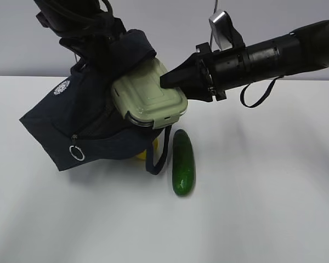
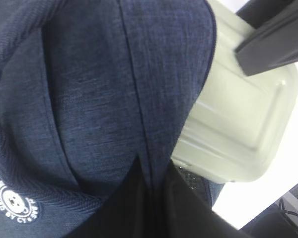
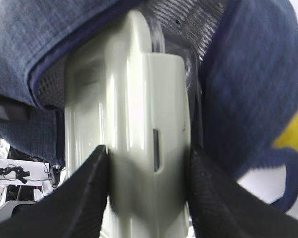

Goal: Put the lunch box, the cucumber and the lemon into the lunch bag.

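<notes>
Sage-green-lidded lunch box (image 1: 149,97) between the right jaws, halfway inside the lunch bag (image 1: 79,118); left jaws clenched.

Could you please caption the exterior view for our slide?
Right end effector pushes the lunch box into the raised lunch bag; cucumber waits on the table.

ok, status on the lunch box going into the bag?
Right end effector clamped on lunch box, box partway into lunch bag mouth. Left end effector hidden behind bag fabric, holding it up. Cucumber on table, lemon tucked under bag edge.
</notes>
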Controlling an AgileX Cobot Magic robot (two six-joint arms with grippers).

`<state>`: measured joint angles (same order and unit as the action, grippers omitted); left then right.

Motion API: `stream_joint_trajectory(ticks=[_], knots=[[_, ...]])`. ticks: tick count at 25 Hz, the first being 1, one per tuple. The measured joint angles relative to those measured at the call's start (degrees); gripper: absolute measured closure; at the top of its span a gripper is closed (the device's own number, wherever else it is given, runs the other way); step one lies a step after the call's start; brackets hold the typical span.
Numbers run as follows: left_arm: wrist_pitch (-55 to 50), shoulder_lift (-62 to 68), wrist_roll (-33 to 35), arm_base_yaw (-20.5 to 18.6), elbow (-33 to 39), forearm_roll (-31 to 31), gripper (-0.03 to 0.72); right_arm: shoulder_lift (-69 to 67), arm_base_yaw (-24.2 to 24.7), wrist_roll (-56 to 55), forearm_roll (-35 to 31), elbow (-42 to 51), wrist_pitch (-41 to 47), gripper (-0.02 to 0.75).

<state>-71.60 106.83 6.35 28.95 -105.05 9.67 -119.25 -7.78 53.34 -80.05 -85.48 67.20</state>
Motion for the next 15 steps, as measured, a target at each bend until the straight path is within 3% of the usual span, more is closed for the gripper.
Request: stream_joint_trajectory(ticks=[15], knots=[[0.0, 0.0, 0.46, 0.22, 0.0, 3.71, 0.683, -2.84, -4.46, 0.34, -0.24, -5.1, -3.9, 0.391]])
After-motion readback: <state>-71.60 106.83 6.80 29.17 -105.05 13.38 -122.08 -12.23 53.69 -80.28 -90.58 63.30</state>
